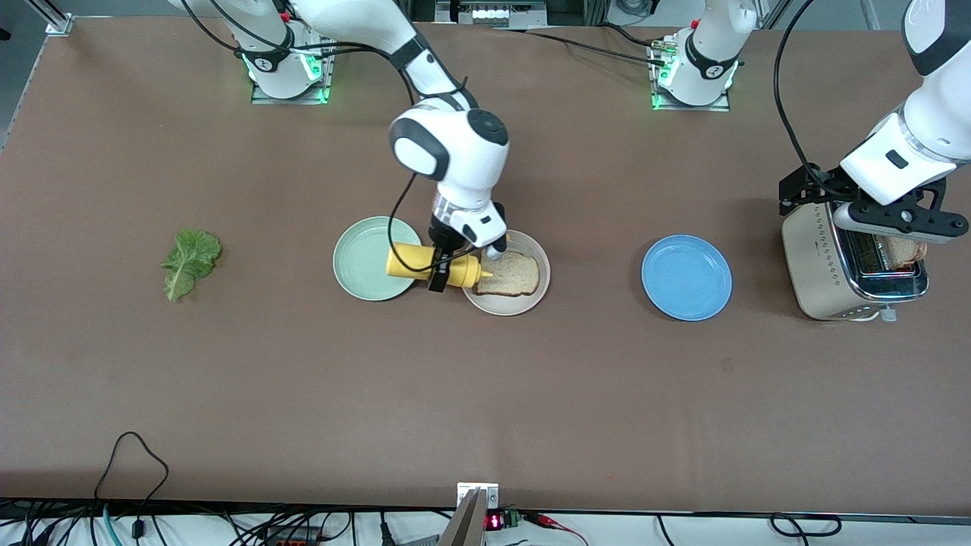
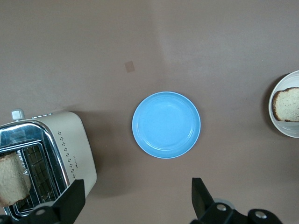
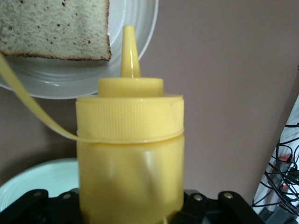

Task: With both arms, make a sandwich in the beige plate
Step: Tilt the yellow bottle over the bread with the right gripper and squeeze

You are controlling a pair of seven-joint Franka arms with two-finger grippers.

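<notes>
R gripper point(image 1: 438, 267) clamped on yellow plastic squeeze bottle point(image 1: 432, 267), tipped flat, nozzle at 9 o'clock edge of square brown toast slice point(image 1: 510, 274) on round beige plate point(image 1: 507, 274). Risk: nozzle too near crust, sauce onto rim/table. L gripper point(image 2: 135, 198) wide open over boxy cream toaster point(image 1: 842, 262), nothing held; second toast slice point(image 2: 13, 179) could snag in slot.

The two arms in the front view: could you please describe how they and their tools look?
Both are glossy white with rounded joints, black bands and loose black cables. The right arm has a round black cap on its elbow. Each base glows green. The right tool and the left tool are black, with two flat fingers.
</notes>
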